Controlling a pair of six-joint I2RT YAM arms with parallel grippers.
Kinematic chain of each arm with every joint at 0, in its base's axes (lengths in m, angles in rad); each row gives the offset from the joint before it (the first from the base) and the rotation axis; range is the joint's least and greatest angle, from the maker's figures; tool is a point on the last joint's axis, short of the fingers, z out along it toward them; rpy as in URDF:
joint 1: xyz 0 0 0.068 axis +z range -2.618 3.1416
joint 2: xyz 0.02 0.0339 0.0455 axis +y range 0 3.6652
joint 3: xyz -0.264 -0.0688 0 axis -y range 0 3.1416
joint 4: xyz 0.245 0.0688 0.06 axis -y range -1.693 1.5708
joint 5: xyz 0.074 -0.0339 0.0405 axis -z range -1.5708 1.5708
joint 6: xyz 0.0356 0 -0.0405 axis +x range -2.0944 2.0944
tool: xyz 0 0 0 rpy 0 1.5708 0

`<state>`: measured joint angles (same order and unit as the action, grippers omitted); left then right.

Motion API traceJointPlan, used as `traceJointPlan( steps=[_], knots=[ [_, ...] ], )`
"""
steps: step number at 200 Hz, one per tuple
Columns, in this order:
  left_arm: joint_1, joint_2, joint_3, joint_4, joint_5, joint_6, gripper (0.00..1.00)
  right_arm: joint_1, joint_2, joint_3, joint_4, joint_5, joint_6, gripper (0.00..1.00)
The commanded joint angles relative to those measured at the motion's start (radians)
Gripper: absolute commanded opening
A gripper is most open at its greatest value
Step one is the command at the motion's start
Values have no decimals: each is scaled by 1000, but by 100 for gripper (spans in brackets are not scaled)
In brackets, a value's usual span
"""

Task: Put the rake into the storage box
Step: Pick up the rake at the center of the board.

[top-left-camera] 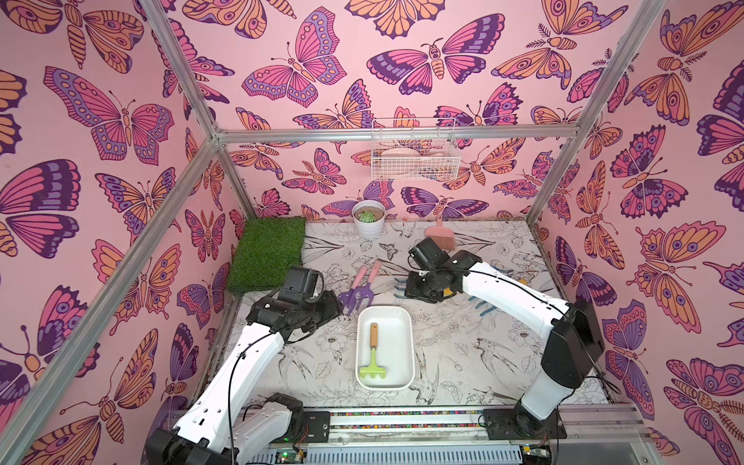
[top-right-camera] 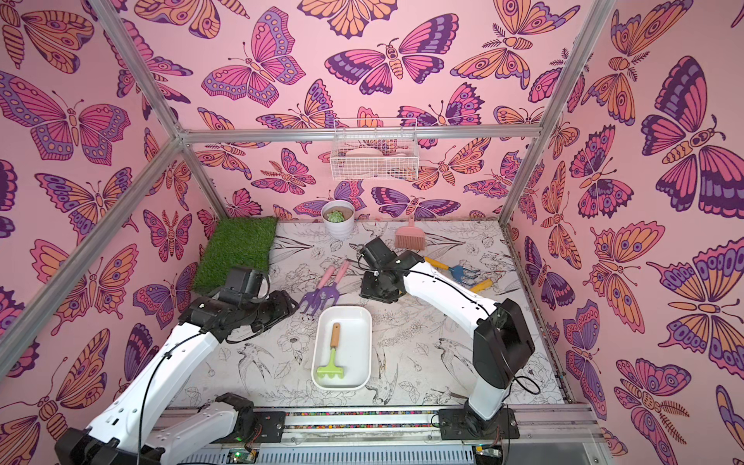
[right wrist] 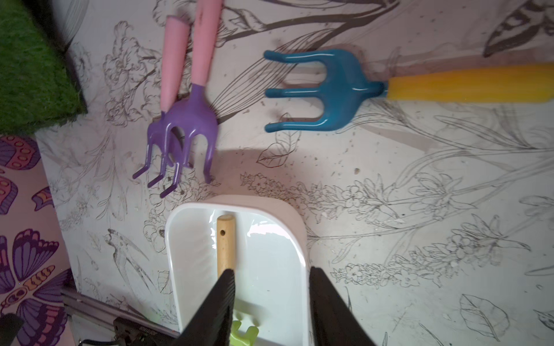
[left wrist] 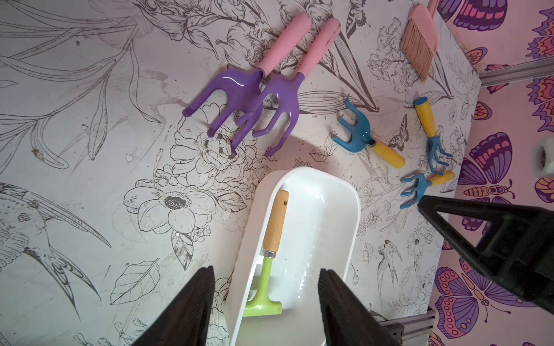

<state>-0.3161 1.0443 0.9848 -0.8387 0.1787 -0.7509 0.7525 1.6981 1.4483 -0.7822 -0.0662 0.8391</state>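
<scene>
The rake (top-left-camera: 373, 354) (top-right-camera: 332, 354) has a green head and a wooden handle. It lies flat inside the storage box (top-left-camera: 396, 342) (top-right-camera: 356, 342), a shallow white tub near the table's front middle, with its head toward the front. My left gripper (top-left-camera: 336, 308) (left wrist: 266, 269) hovers by the box's far left corner, open and holding nothing. In the left wrist view the rake (left wrist: 271, 236) and box (left wrist: 320, 221) show between its fingers. My right gripper (top-left-camera: 418, 292) (right wrist: 272, 270) hangs open and empty just beyond the box's far end, looking down on the rake handle (right wrist: 225, 245) in the box (right wrist: 269, 257).
Two purple forks with pink handles (top-left-camera: 358, 290) lie just beyond the box. Blue forks with yellow handles (top-right-camera: 459, 273) lie at the right, partly under the right arm. At the back stand a pink brush (top-left-camera: 441, 235), a white plant pot (top-left-camera: 368, 221), a grass mat (top-left-camera: 267, 251) and a wire basket (top-left-camera: 414, 155) on the wall.
</scene>
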Motion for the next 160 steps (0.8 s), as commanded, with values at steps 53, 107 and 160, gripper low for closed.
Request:
traceJointPlan(
  steps=[53,107,160],
  knots=[
    [-54,57,15,-2,-2,20,61,-175,-120,-169,56,80,213,48],
    [-114,83,-18,54,-6,-29,62,-249,-120,-189,67,99,385,49],
    [-141,86,-40,90,-30,-62,62,-286,15,-139,34,70,540,48]
  ],
)
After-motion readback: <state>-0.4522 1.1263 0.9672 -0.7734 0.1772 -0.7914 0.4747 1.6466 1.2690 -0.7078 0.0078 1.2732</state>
